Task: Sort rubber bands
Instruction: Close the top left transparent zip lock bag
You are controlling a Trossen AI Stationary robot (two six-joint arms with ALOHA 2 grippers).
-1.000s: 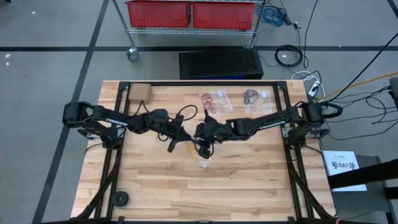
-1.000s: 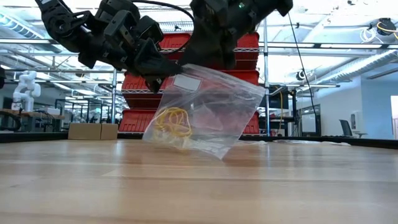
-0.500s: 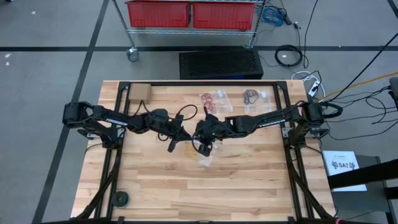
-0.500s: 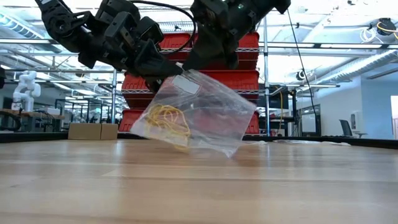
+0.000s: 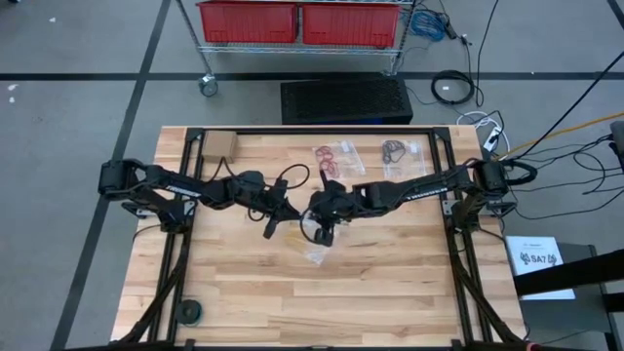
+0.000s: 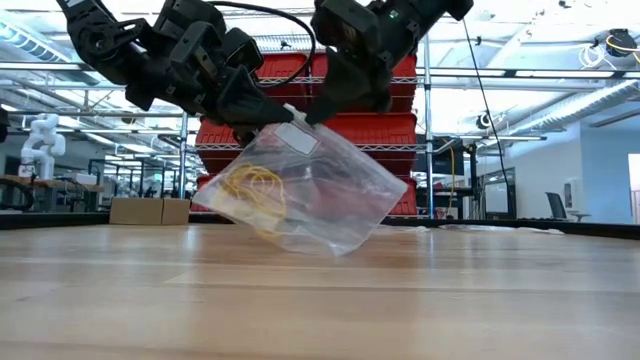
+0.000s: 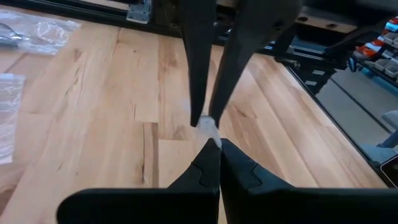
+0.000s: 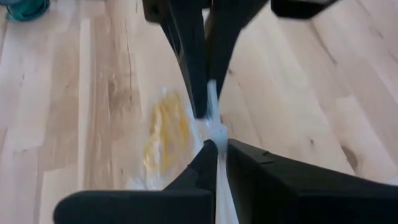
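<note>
One clear plastic bag (image 6: 310, 195) is held above the wooden table (image 5: 390, 283) near its middle, pinched at its top edge by two grippers: the left gripper (image 6: 262, 118) and the right gripper (image 6: 322, 108), both closed on it. The bag hangs tilted, its long axis slanting down to the tabletop. One bunch of yellow rubber bands (image 6: 252, 192) is seen inside. Two more bags, of red bands (image 5: 333, 156) and dark bands (image 5: 395, 150), lie at the table's far edge.

A small cardboard box (image 5: 218, 145) sits at a far corner of the wooden bench (image 5: 390, 292); red bins (image 5: 297, 21) fill a wire shelf beyond.
</note>
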